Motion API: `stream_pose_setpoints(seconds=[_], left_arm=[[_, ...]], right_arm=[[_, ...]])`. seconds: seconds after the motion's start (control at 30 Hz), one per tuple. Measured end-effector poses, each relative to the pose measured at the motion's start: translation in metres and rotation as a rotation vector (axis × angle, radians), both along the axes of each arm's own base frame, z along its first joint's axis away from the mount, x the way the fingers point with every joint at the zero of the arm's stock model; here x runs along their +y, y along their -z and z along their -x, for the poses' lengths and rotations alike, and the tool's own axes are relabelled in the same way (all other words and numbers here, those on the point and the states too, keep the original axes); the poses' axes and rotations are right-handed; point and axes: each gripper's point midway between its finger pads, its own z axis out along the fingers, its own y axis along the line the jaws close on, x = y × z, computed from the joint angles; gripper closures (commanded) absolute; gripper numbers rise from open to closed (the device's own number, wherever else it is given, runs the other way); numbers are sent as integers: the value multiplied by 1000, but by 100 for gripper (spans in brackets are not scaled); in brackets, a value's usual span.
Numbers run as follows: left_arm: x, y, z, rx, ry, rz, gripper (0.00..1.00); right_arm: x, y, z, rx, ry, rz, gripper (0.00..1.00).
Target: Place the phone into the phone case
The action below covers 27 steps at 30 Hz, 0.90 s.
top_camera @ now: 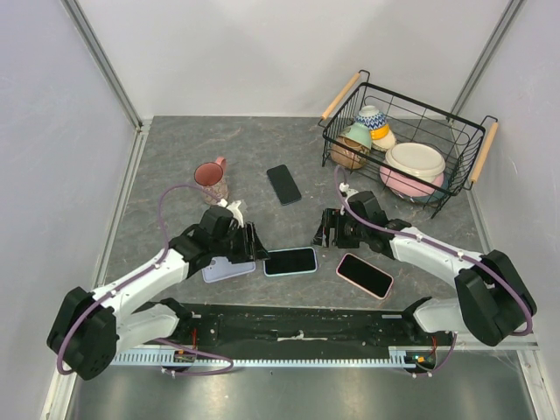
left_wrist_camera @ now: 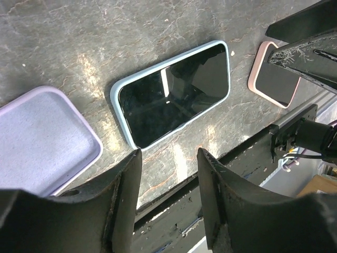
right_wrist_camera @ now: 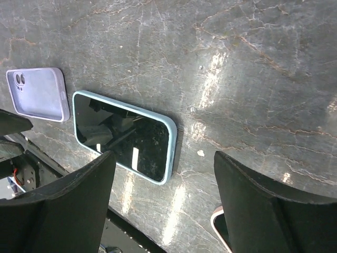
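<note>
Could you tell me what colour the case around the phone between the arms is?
The case is light blue; the left wrist view shows it best.

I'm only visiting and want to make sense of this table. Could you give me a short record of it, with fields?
Centre: phone in light blue case, lying flat, screen up
Left of it: empty lilac case
Right of it: phone in pink case
Further back: bare black phone, pink mug
Back right: wire basket holding bowls
Left tool: open, holding nothing
Right tool: open wide, holding nothing
</note>
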Motion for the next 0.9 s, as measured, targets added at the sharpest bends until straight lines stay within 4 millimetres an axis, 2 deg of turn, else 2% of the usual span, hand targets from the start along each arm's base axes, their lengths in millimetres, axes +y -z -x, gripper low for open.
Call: stream_pose_setpoints(seconds=[0.13, 0.47, 0.77, 0.9], left_arm=[[-3, 5, -3, 9, 4, 0, 50], [-3, 32, -7, 87, -4, -67, 53], [-9, 62, -6, 174, 22, -94, 66], [-15, 66, -7, 202, 41, -72, 72]], right_arm=[[-5, 3, 3, 22, 4, -19, 17], [-8, 3, 5, 47, -1, -48, 16], [-12, 1, 2, 52, 9, -62, 16], [-16, -3, -1, 40, 25, -71, 16]])
